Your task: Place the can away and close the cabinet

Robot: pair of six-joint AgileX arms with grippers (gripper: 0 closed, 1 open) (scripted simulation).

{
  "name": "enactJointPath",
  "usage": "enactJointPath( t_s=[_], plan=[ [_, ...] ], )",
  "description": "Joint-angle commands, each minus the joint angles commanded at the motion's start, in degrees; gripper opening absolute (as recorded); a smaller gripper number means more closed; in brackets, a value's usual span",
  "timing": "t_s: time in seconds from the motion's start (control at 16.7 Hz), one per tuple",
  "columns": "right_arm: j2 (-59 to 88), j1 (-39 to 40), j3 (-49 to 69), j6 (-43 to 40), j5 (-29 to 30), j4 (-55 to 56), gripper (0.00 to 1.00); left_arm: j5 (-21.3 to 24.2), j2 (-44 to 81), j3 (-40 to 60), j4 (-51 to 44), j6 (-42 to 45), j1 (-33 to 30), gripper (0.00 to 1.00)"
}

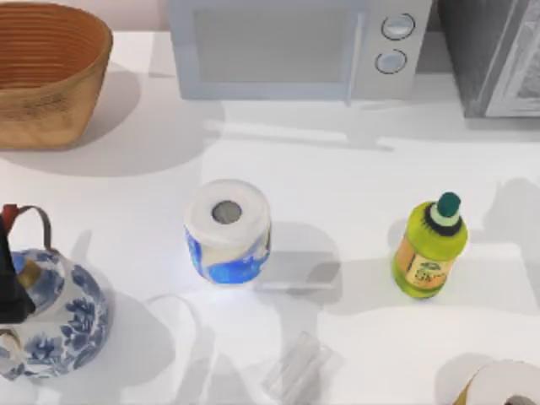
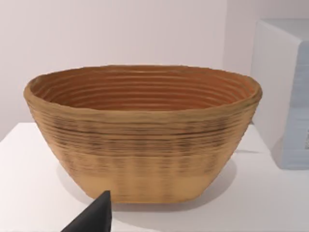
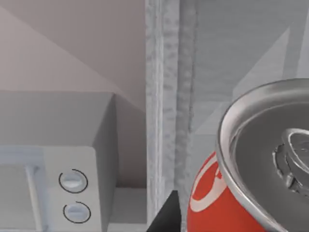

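Can [image 3: 241, 193], red with a silver top, held in right hand [image 3: 166, 215], beside grey cabinet [image 3: 169, 96]. Left hand [image 2: 94, 215] facing wicker basket [image 2: 145, 130].

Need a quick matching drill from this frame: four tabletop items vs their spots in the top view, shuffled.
Items:
1. wicker basket
2. microwave
3. green bottle
4. blue-and-white teapot

Places, top view:
A. lower left edge
B. back, centre
C. right of the toilet paper roll
D. back left corner

Pairs: 1-D, 2-B, 3-C, 4-A
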Motion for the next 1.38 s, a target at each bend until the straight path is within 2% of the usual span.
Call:
enactJointPath(
  t_s=[0.36,0.66,0.9,1.38],
  plan=[
    [23.91,3.51,33.73,0.63,3.39,-7.65,0.00,0.00,0.00,0.00,0.00,0.00,0.00,1.00],
    [39.46,5.30,54.43,0.54,6.09,-12.67,0.00,0.00,0.00,0.00,0.00,0.00,0.00,1.00],
    [45.60,5.64,62.05,0.63,7.56,-14.58,0.00,0.00,0.00,0.00,0.00,0.00,0.00,1.00],
    [47.72,5.52,64.43,0.57,7.25,-15.22,0.00,0.00,0.00,0.00,0.00,0.00,0.00,1.00]
  ],
)
